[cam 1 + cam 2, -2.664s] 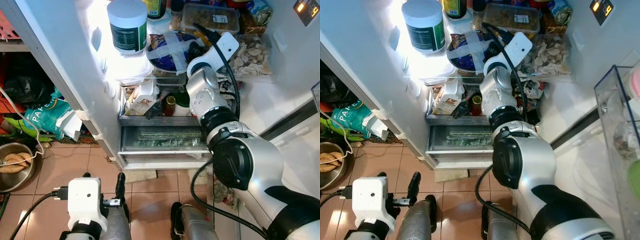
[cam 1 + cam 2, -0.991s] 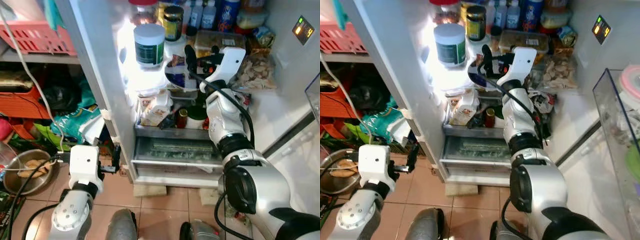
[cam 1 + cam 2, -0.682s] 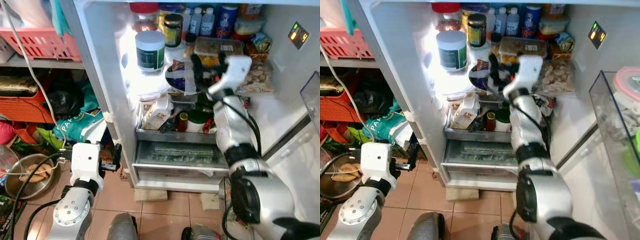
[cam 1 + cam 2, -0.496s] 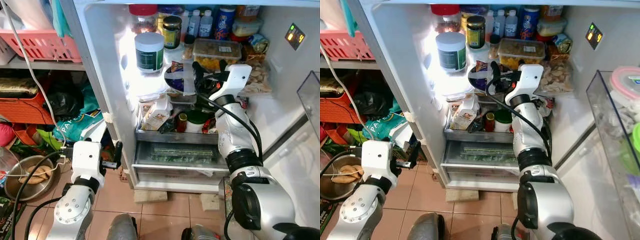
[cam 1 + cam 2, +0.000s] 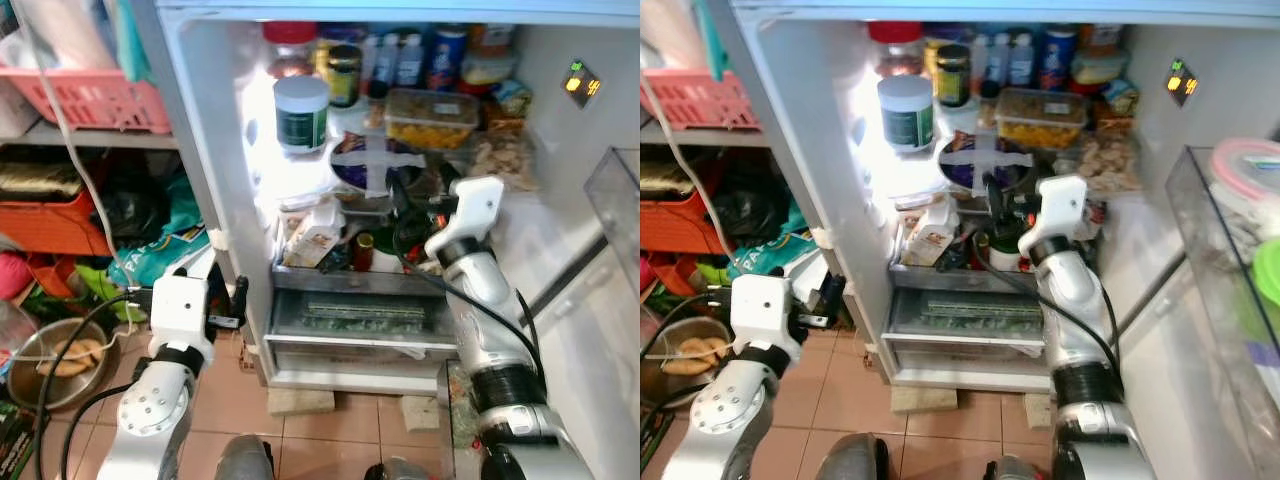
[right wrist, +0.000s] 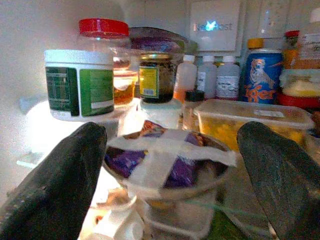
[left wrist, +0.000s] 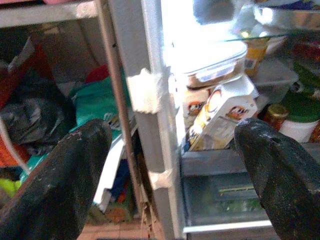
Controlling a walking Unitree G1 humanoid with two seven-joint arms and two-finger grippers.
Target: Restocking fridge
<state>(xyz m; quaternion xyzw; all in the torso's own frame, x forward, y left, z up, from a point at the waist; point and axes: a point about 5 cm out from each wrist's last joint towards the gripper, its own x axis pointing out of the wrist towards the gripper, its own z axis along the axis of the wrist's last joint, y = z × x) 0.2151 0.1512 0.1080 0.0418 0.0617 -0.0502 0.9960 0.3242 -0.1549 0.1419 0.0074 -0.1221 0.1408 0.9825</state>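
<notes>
The left gripper [image 7: 170,165] hung spread and empty outside the fridge [image 5: 205,150], idle. The right gripper [image 6: 170,165], also spread and empty, faced the taped bowl [image 6: 167,162] on the glass shelf, probably blurred, sizing up space between jars.

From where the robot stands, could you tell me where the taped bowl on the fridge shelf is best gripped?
Probably at the near rim of the taped bowl, coming from the front with the open right end effector. The container and white tub crowd its sides, and tape crosses the top.
</notes>
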